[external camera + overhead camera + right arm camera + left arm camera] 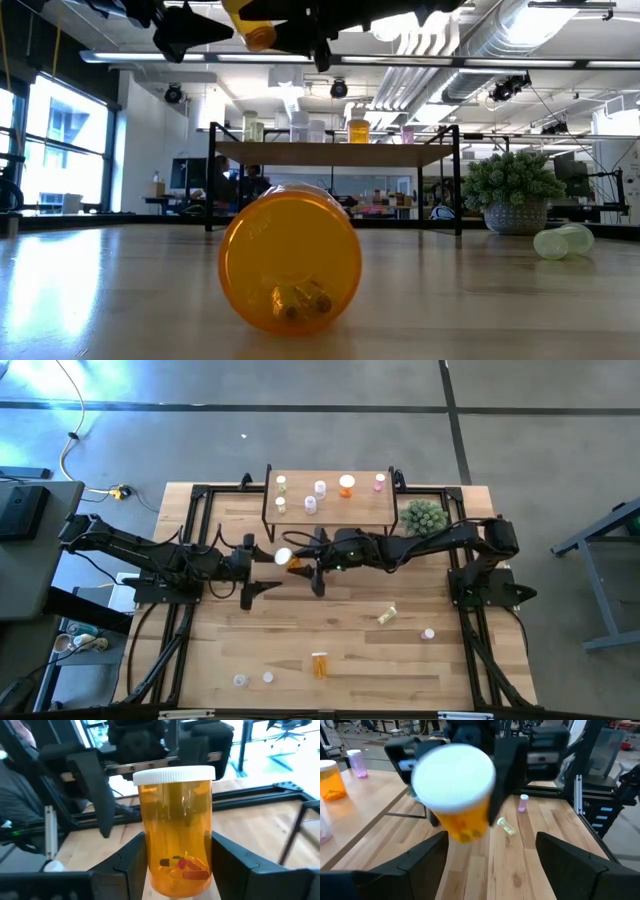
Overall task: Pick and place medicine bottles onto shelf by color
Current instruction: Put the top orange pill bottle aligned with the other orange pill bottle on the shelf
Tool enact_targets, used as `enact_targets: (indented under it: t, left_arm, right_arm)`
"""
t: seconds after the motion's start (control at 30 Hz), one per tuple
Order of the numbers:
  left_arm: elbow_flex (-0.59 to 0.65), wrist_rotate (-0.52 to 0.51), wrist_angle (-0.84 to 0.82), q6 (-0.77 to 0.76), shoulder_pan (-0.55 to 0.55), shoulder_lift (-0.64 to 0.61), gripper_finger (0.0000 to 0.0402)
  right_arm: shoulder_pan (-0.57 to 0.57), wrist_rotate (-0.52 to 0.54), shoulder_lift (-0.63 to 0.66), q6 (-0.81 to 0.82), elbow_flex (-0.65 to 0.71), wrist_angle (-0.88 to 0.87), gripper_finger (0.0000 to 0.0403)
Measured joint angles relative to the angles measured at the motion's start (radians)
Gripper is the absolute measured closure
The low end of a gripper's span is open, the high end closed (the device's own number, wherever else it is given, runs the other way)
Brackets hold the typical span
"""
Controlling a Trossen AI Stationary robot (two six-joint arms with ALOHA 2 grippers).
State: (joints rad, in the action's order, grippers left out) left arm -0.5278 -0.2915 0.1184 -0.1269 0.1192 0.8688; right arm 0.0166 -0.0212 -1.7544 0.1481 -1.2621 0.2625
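Note:
An orange medicine bottle [176, 830] with a white cap hangs in the air at mid-table, with my right gripper [298, 563] shut on it. My left gripper [252, 570] faces it from the table's left. Its fingers [427, 862] are spread wide open, short of the cap [454, 775] and touching nothing. The shelf [330, 510] stands at the far edge and carries yellow-green, white, orange [346, 485] and pink bottles upright. More bottles lie on the table, among them an orange one [290, 258] on its side near the front. My right gripper pinches the bottle's orange body, toward its base [152, 862], between its two fingers [127, 857]. The fingers come about level from the table's right and lie along the bottle. The bottle is lifted clear of the table, with its cap end pointing toward the left gripper.
A spiky green plant [422, 515] in a pot stands right of the shelf, under the right arm. A yellow-green bottle [387, 615] lies and a pink one [428, 633] stands at the right. Two white ones [254, 679] stand near the front edge.

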Motion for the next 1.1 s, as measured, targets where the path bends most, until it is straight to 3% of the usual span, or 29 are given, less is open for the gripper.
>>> enact_targets:
  t: [0.33, 0.87, 1.1]
  left_arm:
    - [0.000, -0.004, 0.004, 0.000, 0.000, 0.000, 0.0112]
    - [0.000, -0.007, 0.003, 0.000, 0.000, 0.000, 0.0110]
    - [0.000, -0.007, 0.003, 0.000, 0.000, 0.000, 0.0110]
  right_arm:
    - [0.003, 0.059, 0.102, -0.060, 0.000, -0.101, 0.0233]
    - [0.003, 0.298, 0.358, -0.220, 0.000, -0.438, 0.0233]
    - [0.007, 0.303, 0.365, -0.180, 0.000, -0.620, 0.0233]
